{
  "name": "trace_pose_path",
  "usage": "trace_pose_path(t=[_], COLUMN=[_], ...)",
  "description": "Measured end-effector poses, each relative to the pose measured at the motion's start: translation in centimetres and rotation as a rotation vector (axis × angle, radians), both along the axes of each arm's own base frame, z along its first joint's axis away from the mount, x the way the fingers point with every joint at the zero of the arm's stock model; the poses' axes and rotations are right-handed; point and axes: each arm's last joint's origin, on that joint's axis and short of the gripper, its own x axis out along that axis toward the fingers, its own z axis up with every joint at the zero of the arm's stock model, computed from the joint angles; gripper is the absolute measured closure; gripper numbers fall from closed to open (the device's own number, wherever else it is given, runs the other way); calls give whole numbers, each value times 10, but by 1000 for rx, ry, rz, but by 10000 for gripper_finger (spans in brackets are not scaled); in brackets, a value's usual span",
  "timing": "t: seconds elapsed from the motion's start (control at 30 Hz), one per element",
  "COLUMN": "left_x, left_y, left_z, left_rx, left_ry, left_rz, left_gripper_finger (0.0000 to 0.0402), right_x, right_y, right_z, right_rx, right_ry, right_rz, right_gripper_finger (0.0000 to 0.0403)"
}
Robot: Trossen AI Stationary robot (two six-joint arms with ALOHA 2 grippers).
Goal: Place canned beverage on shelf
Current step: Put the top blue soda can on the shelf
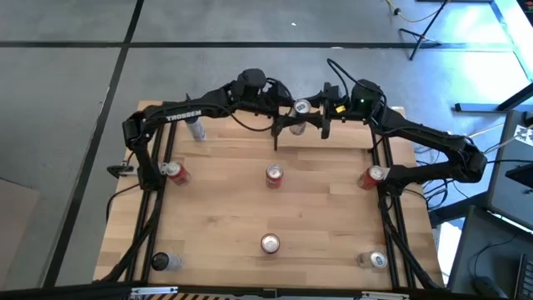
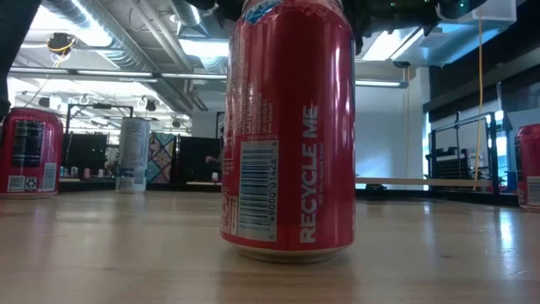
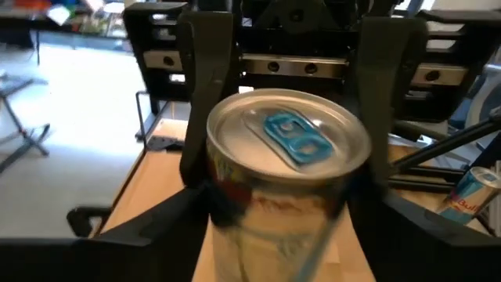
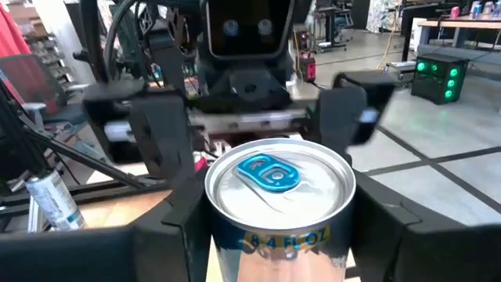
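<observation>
A silver can with a blue tab [image 1: 301, 107] stands upright between my two grippers at the table's far middle. My right gripper [image 4: 274, 235] comes at it from the table's right and is shut on it. My left gripper [image 1: 283, 117] is at the same can from the table's left, facing the right one. The can also shows in the left wrist view [image 3: 290, 141]. A thin light board on black posts, the shelf [image 2: 422, 181], shows far off at the right in the low view. The can's base is hidden in every view. My right gripper pinches the can's side wall just under the rim [image 4: 223, 243] between its two fingers [image 4: 176, 227], one on each side. The fingers come from the table's right side. The can stays upright, top up. Whether its base rests on anything is hidden.
Red cans stand at the left [image 1: 175, 172], middle [image 1: 273, 175], right [image 1: 372, 177] and near middle [image 1: 269, 242]. Silver cans stand far left [image 1: 196, 129] and near right [image 1: 376, 260], a dark one near left [image 1: 162, 261]. Black frame rails [image 1: 390, 208] run along both sides.
</observation>
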Motion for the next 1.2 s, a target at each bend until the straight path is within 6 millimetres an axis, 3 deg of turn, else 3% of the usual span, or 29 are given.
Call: trace_pose_path(t=[0.3,0.5,0.9,1.2], left_x=[-47,-69,-97,-135], left_y=[-15,-25,-8,-8], left_z=[28,36,34,22], left_rx=[-49,-2,-61,-63], left_ry=[151,226,288,224], left_rz=[106,21,-117,-15], left_gripper_finger=[107,105,103,103], right_x=[0,1,18,16], right_y=[0,-3,-15,-18], right_z=[-3,-8,-30,-31], right_rx=[18,30,72,42], right_ry=[24,64,138,147], right_rz=[-5,-80,-107,-133], right_gripper_finger=[198,198,196,195])
